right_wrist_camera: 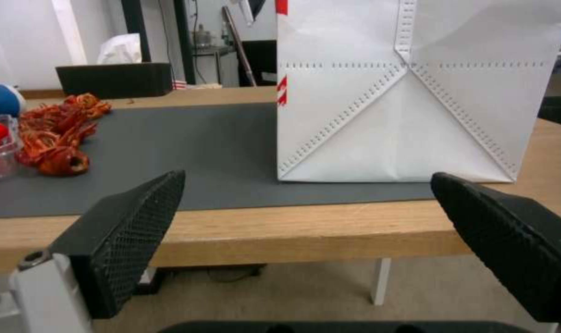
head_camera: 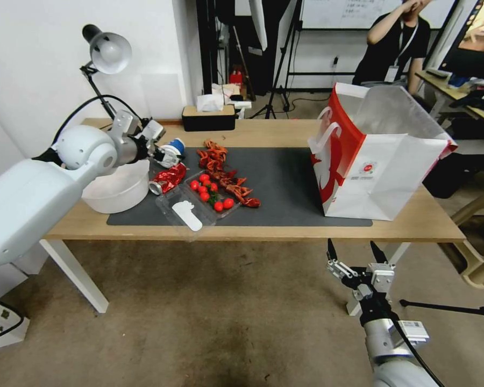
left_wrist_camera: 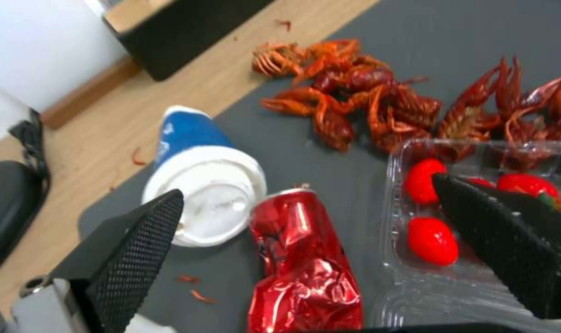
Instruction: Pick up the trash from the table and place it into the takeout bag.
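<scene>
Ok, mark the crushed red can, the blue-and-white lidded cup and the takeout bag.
crushed red can (left_wrist_camera: 305, 263), left wrist view, on its dented side.
blue-and-white lidded cup (left_wrist_camera: 215, 203), left wrist view, on its white lid.
takeout bag (head_camera: 384, 174), head view, on its white front panel.

A plain white wall (head_camera: 32, 64) closes the room on the left, and a white desk lamp (head_camera: 108, 51) on a black jointed arm leans out in front of it. The floor (head_camera: 210, 317) is worn beige-grey with darker scuffs. Behind the work area stand dark tripod legs (head_camera: 277, 80), and a whiteboard (head_camera: 360, 11) hangs on the far wall. A second desk (head_camera: 452, 88) with clutter sits at the far right, below a lit screen (head_camera: 481, 32). A pale plastic stool (head_camera: 481, 226) stands near the right edge. Light is even and soft.
</scene>
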### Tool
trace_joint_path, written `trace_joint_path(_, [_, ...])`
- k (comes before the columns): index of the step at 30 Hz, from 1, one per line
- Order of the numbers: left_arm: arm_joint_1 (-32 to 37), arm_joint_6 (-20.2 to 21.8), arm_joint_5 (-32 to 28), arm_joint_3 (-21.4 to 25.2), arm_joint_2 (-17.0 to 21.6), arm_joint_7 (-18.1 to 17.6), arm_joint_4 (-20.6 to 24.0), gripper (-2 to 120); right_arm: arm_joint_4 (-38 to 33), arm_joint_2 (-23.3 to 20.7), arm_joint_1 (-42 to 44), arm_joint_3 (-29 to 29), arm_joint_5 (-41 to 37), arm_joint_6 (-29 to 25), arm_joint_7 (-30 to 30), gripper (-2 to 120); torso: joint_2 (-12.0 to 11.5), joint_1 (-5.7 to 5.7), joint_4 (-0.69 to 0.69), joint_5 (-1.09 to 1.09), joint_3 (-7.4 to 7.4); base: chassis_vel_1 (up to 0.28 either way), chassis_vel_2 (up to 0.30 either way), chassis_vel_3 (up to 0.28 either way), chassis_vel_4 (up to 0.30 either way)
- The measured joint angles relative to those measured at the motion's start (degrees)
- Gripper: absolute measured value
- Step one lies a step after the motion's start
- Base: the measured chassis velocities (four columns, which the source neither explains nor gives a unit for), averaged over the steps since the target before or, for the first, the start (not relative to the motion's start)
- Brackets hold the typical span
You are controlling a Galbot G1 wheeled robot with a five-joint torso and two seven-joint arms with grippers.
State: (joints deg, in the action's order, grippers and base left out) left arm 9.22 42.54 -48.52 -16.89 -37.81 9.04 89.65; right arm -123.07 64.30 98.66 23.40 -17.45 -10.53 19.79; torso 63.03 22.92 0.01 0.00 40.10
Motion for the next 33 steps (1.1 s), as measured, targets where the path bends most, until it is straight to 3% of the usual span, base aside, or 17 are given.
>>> trace_joint_path(18, [-2.0, -0.2, 0.2, -5.6, -1.9, 0.7, -3.9, 100, 0.7, 0.3, -0.5, -0.3, 0.1, 0.0, 0.0, 100, 0.0, 0.00, -0.01, 0.00, 0.00, 0.000, 0.000, 0.000, 0.000])
trace_joint_path(27, [-4.0, -0.4, -0.1, -8.9, -4.6, -0.6, -9.8, 100, 1.2, 0.5, -0.7, -0.4, 0.2, 0.0, 0.3, 100, 0.0, 0.00, -0.02, 0.00, 0.00, 0.000, 0.000, 0.000, 0.000])
trace_joint_path(33, [-4.2, -0.4, -0.3, -9.4, -4.7, -0.9, -11.0, 100, 1.3, 0.5, -0.7, -0.4, 0.3, 0.1, 0.5, 100, 0.0, 0.00, -0.01, 0.00, 0.01, 0.000, 0.000, 0.000, 0.000])
